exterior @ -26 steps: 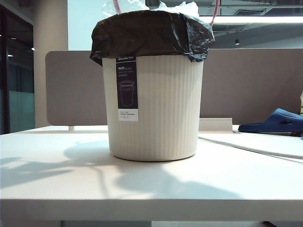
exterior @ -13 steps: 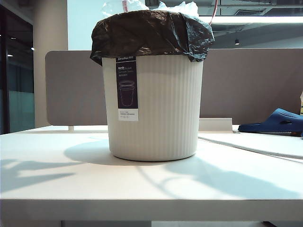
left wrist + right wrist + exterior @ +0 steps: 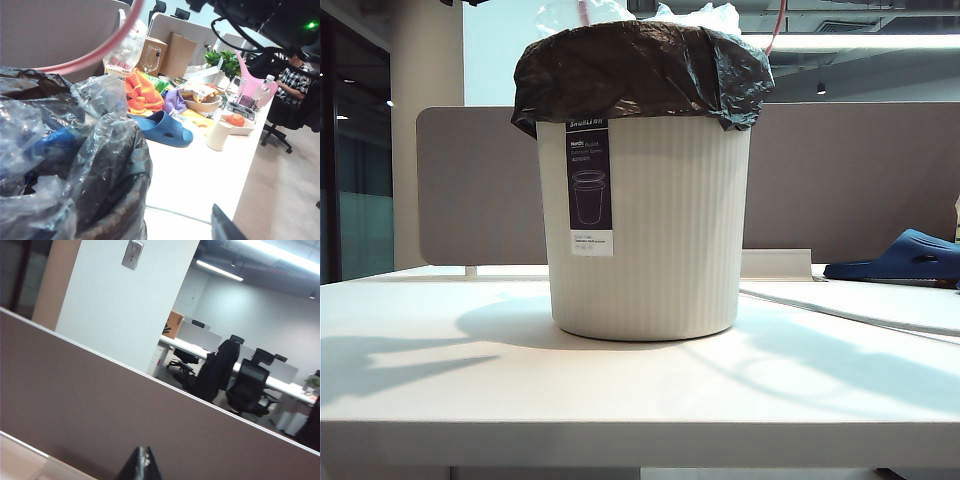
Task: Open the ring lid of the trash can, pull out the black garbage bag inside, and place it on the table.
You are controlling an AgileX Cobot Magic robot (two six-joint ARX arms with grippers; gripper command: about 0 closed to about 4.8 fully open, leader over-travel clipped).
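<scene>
On the white worktop (image 3: 620,390) I see the trash can (image 3: 650,230) standing upright near the middle, its label facing me and the black garbage bag (image 3: 640,70) folded over its rim, with clear plastic bunched above it. I catch the ring lid (image 3: 776,28) as thin pink arcs above the can; my left wrist camera shows it (image 3: 95,50) curving over crinkled clear plastic (image 3: 65,150) inside the bag. My left hand (image 3: 227,227) shows only as one dark fingertip at the frame edge, released wide, grasping nothing I can see. My right hand (image 3: 140,465) is clenched, fingertips pressed together and empty, facing the grey-brown partition panel (image 3: 125,425). A blue slipper (image 3: 905,255) lies well apart to the can's right.
</scene>
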